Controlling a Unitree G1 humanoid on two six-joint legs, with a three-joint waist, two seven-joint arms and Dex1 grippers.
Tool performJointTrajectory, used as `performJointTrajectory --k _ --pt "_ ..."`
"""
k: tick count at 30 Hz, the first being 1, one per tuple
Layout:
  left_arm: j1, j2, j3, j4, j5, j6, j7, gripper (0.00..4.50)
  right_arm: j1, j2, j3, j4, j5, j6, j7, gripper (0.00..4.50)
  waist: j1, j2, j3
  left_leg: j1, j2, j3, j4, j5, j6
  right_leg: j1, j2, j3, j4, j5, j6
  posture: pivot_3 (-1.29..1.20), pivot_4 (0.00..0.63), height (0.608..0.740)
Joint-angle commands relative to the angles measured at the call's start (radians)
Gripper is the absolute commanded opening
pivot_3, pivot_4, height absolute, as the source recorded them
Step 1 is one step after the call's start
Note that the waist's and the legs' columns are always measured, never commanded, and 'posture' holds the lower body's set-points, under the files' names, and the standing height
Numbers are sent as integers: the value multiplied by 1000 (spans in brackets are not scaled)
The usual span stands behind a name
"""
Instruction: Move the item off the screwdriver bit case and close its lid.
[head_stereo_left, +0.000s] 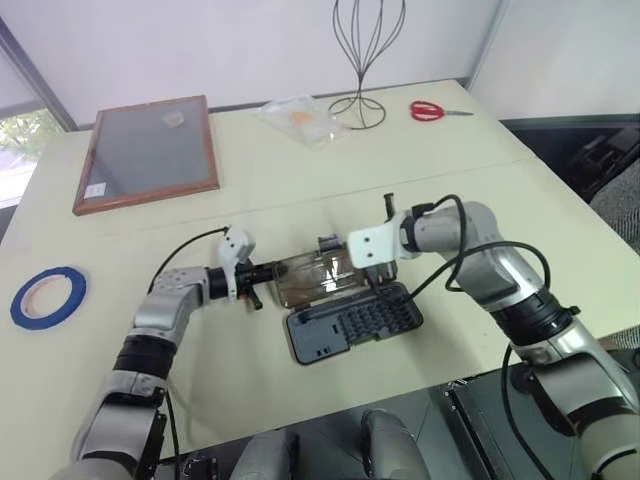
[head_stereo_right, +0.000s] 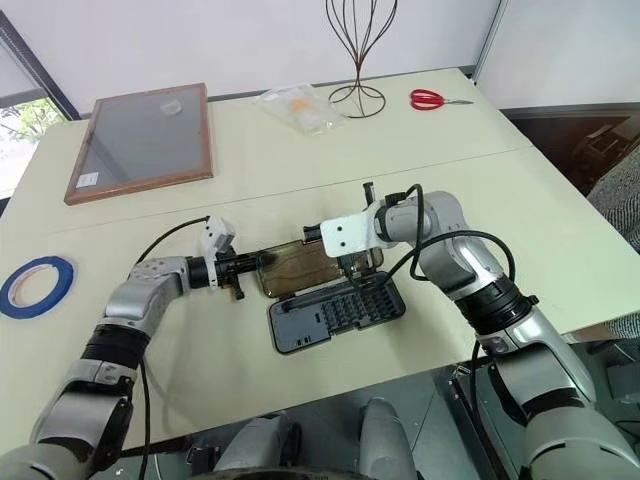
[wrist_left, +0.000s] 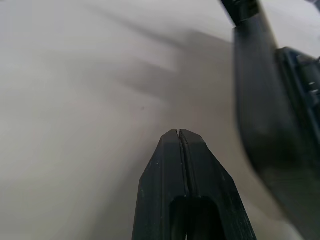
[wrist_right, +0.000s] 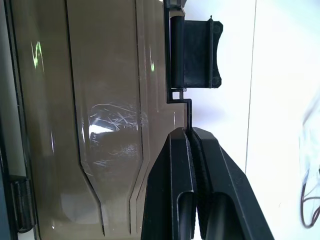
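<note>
Right gripper (wrist_right: 190, 131) pinches the half-raised lid (head_stereo_left: 315, 278)'s edge; left gripper (wrist_left: 178, 133) closed, empty. A slip could drop the lid open.

The left pincer (head_stereo_left: 262, 273) is pressed closed, and the raised brown lid (head_stereo_left: 318, 279) stands right at its tip, blocking the way across. The right pincer (wrist_right: 190, 131), also closed, grips the lid's far edge just below the latch tab (wrist_right: 195, 52), so that edge is taken. Below the left pincer is bare tabletop, with the open case (head_stereo_left: 352, 324) off to its side. Behind the left pincer lies bare surface out to the tape roll (head_stereo_left: 48, 297), well apart. Beyond both, wide clear surface reaches the framed board (head_stereo_left: 147, 152), plastic bag (head_stereo_left: 300, 118), wire stand (head_stereo_left: 362, 60) and scissors (head_stereo_left: 432, 111).
</note>
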Motion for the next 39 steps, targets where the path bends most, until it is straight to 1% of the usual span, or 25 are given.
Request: performJointTrajectory --k 1,7,10,12,13,18,22,25,30,35,39 --pt "-9 -7 -10 -42 -11 11 -30 0 0 -19 -44 -62 7 14 -14 42 0 0 0 0 0 0 0 0 0 0 0 0 0 0 0 0 150 740" --pt "-10 -21 1 -63 -29 32 -45 0 13 -21 -46 -86 13 47 -12 42 0 0 0 0 0 0 0 0 0 0 0 0 0 0 0 0 150 740" --pt "-18 -28 7 -65 -37 38 -45 0 11 -22 -57 -99 20 70 -9 863 1 0 0 0 0 0 0 0 0 0 0 0 0 0 0 0 150 740" --pt "-23 -29 9 -64 -35 42 -46 0 4 -22 -70 -111 33 101 3 1958 2 0 0 0 0 0 0 0 0 0 0 0 0 0 0 0 150 740" --pt "-25 -29 10 -64 -35 43 -48 0 -1 -27 -86 -130 54 132 22 2430 3 0 0 0 0 0 0 0 0 0 0 0 0 0 0 0 150 740" --pt "-36 -28 11 -59 -34 40 -59 0 -16 -72 -185 -250 172 290 114 2430 4 0 0 0 0 -1 0 0 0 0 0 0 0 0 0 0 150 740" --pt "-42 -21 11 -70 -40 45 -82 0 -31 -116 -254 -312 249 391 141 2430 4 0 0 0 0 -1 0 0 0 0 0 0 0 0 0 0 150 740" --pt "-32 -4 7 -119 -70 89 -133 0 -38 -158 -289 -323 285 423 138 2430 4 -1 1 -1 0 -1 0 0 0 0 0 0 -1 0 0 0 150 740" --pt "-6 55 -19 -220 -120 200 -220 0 -40 -195 -310 -307 309 448 91 2430 4 -1 1 -1 0 0 0 0 0 0 0 0 -1 0 0 0 150 740" --pt "18 138 -61 -296 -129 243 -313 0 -26 -207 -305 -308 330 454 62 2430 3 -1 1 -1 0 0 -1 0 0 0 0 0 0 0 0 0 150 740" --pt "26 169 -72 -341 -140 259 -343 0 -21 -207 -294 -304 337 454 42 2430 6 -1 1 -1 0 0 0 0 0 0 0 0 -1 0 0 0 150 740"
